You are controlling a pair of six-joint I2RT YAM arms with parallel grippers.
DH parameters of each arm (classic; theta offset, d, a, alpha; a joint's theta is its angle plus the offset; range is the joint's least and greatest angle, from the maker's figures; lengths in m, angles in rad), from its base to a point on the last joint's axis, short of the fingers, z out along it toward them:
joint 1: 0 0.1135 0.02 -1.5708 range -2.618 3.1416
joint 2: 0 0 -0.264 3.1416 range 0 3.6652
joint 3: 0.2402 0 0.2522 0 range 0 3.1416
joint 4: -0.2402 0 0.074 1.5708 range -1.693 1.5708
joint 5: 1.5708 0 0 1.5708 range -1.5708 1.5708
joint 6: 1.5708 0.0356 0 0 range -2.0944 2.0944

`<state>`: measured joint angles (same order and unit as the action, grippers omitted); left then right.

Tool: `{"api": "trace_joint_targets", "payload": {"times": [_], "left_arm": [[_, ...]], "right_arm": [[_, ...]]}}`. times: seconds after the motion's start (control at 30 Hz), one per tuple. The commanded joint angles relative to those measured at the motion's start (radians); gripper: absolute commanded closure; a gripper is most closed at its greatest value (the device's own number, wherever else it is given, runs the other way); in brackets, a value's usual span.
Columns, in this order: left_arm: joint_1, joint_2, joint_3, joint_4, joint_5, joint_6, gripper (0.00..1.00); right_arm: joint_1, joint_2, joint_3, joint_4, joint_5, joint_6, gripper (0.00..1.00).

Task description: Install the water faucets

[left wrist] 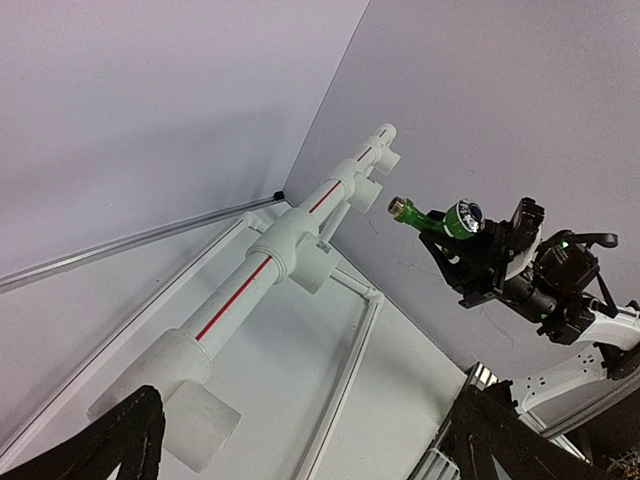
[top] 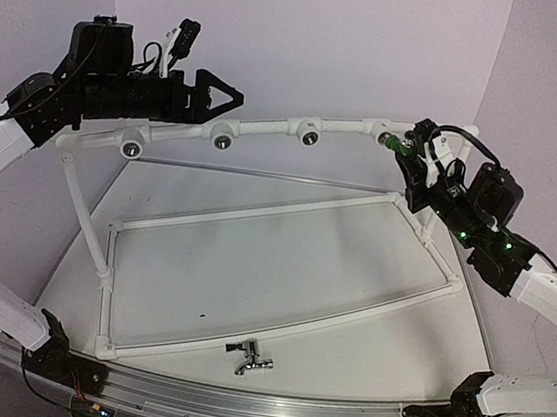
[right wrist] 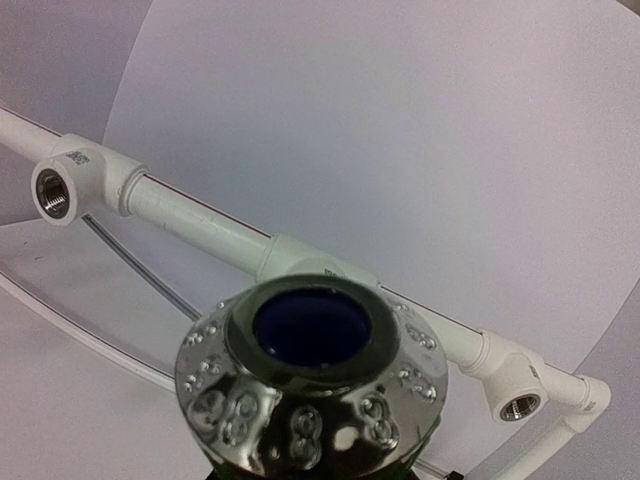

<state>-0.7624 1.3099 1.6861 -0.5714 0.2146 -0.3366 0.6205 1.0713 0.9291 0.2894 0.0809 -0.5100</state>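
Chrome faucet [top: 252,359]: lying loose on the surface [top: 283,259], near edge
Right jaws: clamped on green faucet [top: 398,143], up by the white pipe [top: 268,125]
Left jaws: wide, holding nothing

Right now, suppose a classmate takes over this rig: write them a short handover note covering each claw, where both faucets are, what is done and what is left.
Left claw: open and empty, up by the raised white pipe.
Right claw: shut on the green faucet, whose threaded end is close to the second-to-last socket but not in it.
Chrome faucet: lying on the table near the arm bases, not held.
Done: nothing installed; the sockets in view are empty.
Left: screw in the green faucet, then fetch and fit the chrome one.
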Motion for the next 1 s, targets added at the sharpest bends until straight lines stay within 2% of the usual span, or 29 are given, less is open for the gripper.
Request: {"api": "trace_joint_targets", "payload": {"times": [0.0,0.37,0.97], "left_arm": [[0.0,-0.029,-0.005,0.048,0.015,0.001,0.0],[0.0,-0.04,-0.026,0.061,0.017,0.001,0.0],[0.0,-0.012,-0.006,0.022,0.051,0.036,0.0]], "right_arm": [[-0.002,0.042,0.043,0.071,-0.007,-0.006,1.0],[-0.002,0.078,0.059,0.075,0.067,-0.022,1.0],[-0.002,0.065,0.086,0.076,0.053,-0.063,1.0]]}}
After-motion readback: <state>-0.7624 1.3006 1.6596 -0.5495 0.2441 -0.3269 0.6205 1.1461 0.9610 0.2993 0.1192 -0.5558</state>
